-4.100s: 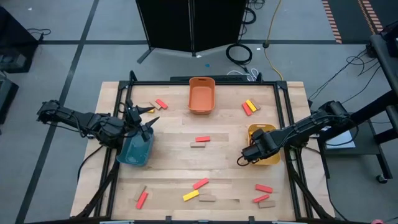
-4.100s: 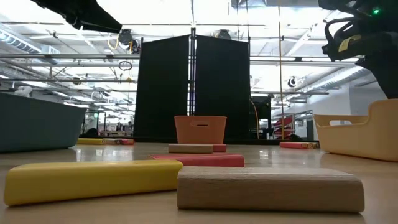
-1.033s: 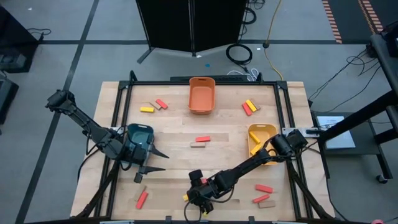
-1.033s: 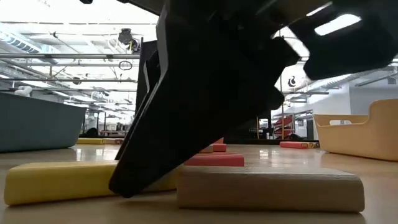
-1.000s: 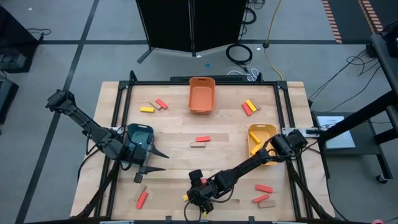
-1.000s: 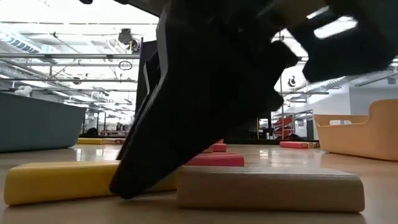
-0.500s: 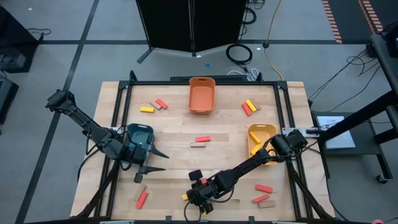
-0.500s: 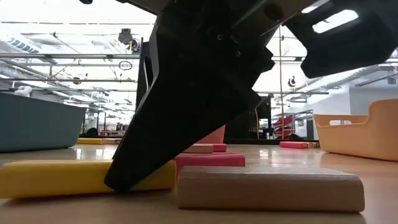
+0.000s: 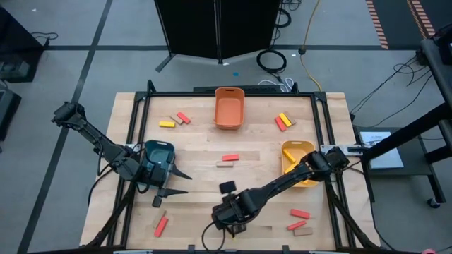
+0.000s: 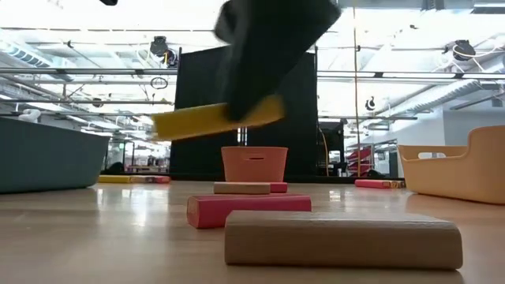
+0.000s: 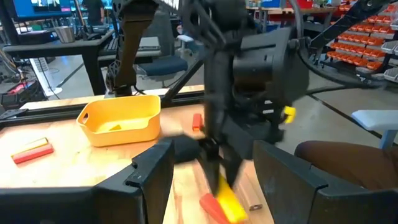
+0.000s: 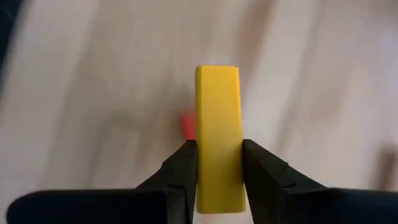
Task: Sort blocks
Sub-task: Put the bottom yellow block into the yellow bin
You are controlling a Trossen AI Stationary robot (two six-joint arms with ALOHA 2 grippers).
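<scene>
lifted off the worktop (image 10: 95, 237) since before: yellow block (image 12: 217, 134), clamped in right gripper (image 12: 217, 163); left gripper (image 11: 211, 165) spread, empty.

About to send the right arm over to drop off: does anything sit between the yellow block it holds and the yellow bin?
Nothing visible does. The right hand holds the yellow block lifted off the table, above the red and tan blocks lying there. The yellow bin stands open toward the table's right edge.

Grey tiled floor (image 9: 85, 49) with dark seams, black folding screen (image 9: 217, 28) beyond the table's far edge, coiled cable (image 9: 272, 60) beside it, bright ceiling lights (image 10: 95, 16)
</scene>
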